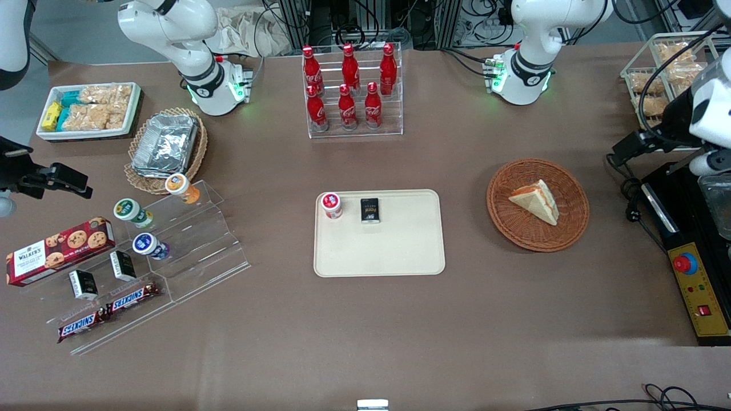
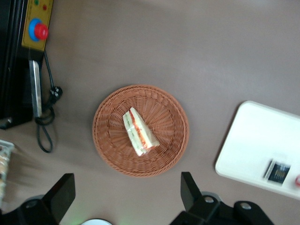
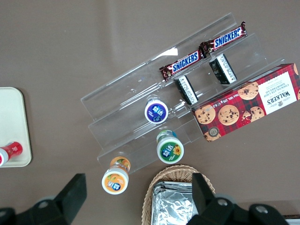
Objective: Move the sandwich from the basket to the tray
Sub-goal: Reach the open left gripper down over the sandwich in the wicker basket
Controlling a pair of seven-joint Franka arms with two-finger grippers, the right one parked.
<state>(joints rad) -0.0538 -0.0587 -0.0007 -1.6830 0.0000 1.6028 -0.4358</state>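
Note:
The sandwich (image 1: 537,201) is a white triangular wedge with red and orange filling, lying in the round reddish-brown wicker basket (image 1: 514,231). The beige tray (image 1: 400,251) lies on the table beside the basket, toward the parked arm's end. My left gripper (image 1: 628,149) hangs high over the table beside the basket, toward the working arm's end. It is open and empty. In the left wrist view the gripper (image 2: 125,194) has its black fingers (image 2: 190,192) spread wide, well apart from the sandwich (image 2: 138,132), the basket (image 2: 112,140) and the tray (image 2: 253,140).
A red-lidded cup (image 1: 332,205) and a small black packet (image 1: 370,210) stand on the tray. A yellow control box with a red button (image 1: 694,285) and cables (image 1: 631,194) lie beside the basket. A rack of red bottles (image 1: 351,91) stands farther back.

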